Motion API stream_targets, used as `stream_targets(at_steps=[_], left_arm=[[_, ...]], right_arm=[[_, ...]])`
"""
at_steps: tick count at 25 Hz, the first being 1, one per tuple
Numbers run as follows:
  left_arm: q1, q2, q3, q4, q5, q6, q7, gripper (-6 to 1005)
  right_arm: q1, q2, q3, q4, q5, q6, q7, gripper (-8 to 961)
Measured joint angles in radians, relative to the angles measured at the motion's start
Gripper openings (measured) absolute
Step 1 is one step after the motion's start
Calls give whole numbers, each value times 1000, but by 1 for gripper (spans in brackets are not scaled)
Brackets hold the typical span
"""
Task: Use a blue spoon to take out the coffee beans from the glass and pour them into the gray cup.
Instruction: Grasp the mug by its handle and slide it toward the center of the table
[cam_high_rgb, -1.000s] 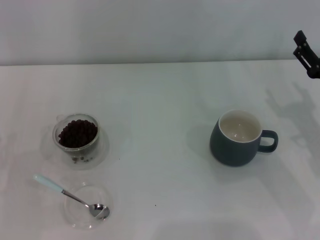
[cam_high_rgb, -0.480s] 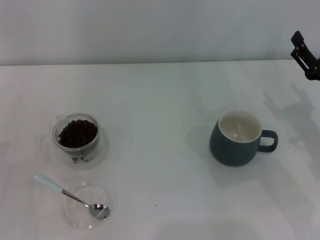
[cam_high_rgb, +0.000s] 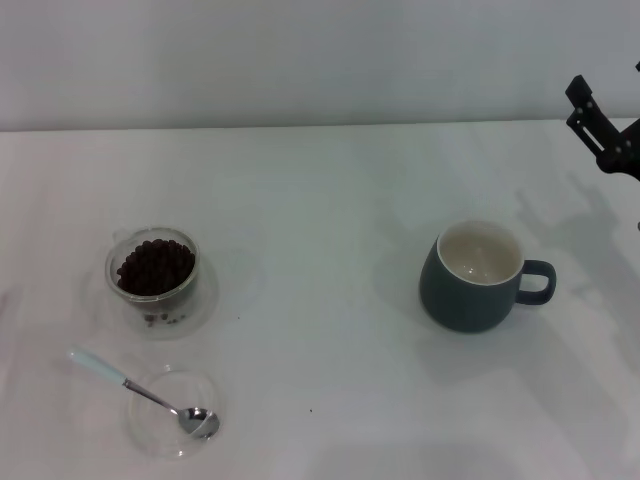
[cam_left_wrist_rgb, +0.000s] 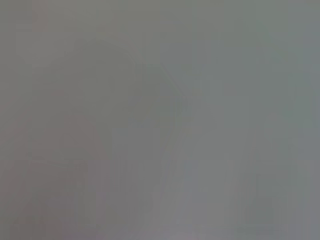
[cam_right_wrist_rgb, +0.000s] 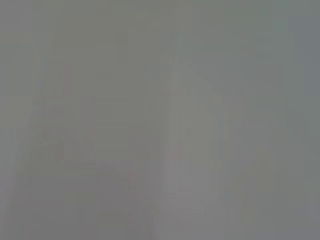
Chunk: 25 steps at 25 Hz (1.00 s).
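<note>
One right hand (cam_high_rgb: 603, 128) at far right edge, empty, grip state unclear

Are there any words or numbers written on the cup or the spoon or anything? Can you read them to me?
None: there are no words, numbers or signs to read anywhere.
The gray cup: plain, no writing.
The blue spoon: plain, no writing.
The glass with the coffee beans: clear, no label.
The table: bare white, no marks to read.
The right gripper at the far right edge: black, no label visible.
Both wrist views show only blank gray.
</note>
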Motion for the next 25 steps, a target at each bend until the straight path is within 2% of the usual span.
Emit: stream_targets(at_steps=[8,11,14,18,20,22,25], left_arm=[[4,1,0,5,2,13,-8,831],[8,1,0,6,2,22,-9,830],[13,2,0,8,1,27,-23,829],[15,4,0,9,1,32,-49,829],[17,4,0,9,2,39,-53,829],[24,4,0,10,2,54,-55,829],[29,4,0,9,2,62,-60,829]], right_arm=[[-3,0,-3,1,0,-2,1,856],[-25,-10,-8,6,-28,-13,1,856],[-61,-40,-12,8,-95,-47,31,855],[-111,-95,-11,10,-231,-109,126,854],[-128,-114,-11,13,-266,-118,167,854],[-145,-129,-12,15,-306,-127,201,854],[-162,-139,-9,19,-364,-147,228,853]])
